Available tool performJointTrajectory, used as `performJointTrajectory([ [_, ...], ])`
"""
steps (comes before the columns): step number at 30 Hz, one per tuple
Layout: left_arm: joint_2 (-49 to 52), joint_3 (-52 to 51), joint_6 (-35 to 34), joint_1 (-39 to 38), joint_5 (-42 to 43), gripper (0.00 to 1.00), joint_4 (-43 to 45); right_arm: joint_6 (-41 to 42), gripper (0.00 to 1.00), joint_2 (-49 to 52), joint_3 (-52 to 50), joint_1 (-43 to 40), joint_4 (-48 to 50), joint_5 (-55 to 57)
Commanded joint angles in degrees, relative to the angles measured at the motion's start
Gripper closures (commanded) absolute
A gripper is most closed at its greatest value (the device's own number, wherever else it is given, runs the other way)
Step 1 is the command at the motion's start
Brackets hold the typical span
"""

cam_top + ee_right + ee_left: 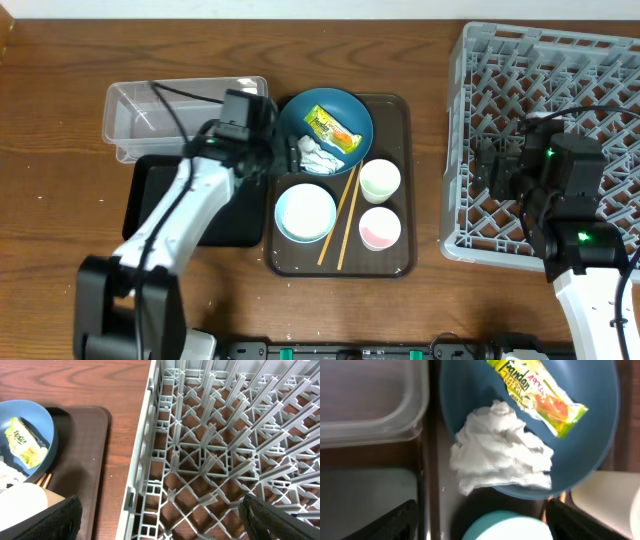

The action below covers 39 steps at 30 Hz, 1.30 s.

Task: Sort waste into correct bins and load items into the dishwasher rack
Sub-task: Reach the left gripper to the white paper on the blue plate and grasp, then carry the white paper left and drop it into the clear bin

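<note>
the left gripper (278,152) sits just left of centre in the overhead view, over the lower left rim of the dark blue plate (345,105). in the left wrist view its two fingers (390,522) show in the bottom corners, spread wide with nothing pinched. the crumpled white tissue (502,450) lies mid-frame there, on the plate's lower left edge and spilling over it onto the brown tray (395,110). the yellow-green wrapper (540,395) lies flat on the plate, up and to the right of the tissue.

below the plate on the tray are the pale bowl (305,213), the chopsticks (340,215) lying on a slant, the green-lined cup (380,180) and the pink-lined cup (380,228). the clear tub (150,115) is at upper left, with the black tub (150,190) just below it, partly under the left arm.

the right gripper (165,520) is spread and holds nothing, over the left part of the grey rack (540,80) at the right of the frame.
</note>
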Motion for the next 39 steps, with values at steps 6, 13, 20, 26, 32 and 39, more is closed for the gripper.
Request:
performJointTrajectory([
  [6, 6.23, 0.90, -0.87, -0.57, -4.48, 0.33, 3.72, -0.04, 0.01, -0.07, 1.27, 0.59, 0.17, 0.15],
  [13, 6.99, 0.90, -0.85, -0.57, -4.46, 0.51, 4.35, -0.04, 0.01, -0.04, 1.25, 0.59, 0.15, 0.13],
  [20, 6.97, 0.90, -0.87, -0.57, -4.44, 0.87, 4.35, -0.04, 0.01, -0.04, 1.25, 0.59, 0.15, 0.13],
  [26, 5.20, 0.90, -0.85, -0.57, -3.76, 0.94, 4.15, -0.04, 0.01, -0.04, 1.25, 0.59, 0.17, 0.15],
  [32, -3.56, 0.92, -0.57, -0.44, -1.49, 0.94, 4.63, -0.07, 0.01, -0.07, 1.25, 0.59, 0.50, 0.39],
  [39, -13.09, 0.90, -0.17, 2.14, -17.42, 0.94, 6.69, -0.07, 0.01, -0.04, 1.25, 0.59, 0.61, 0.37],
])
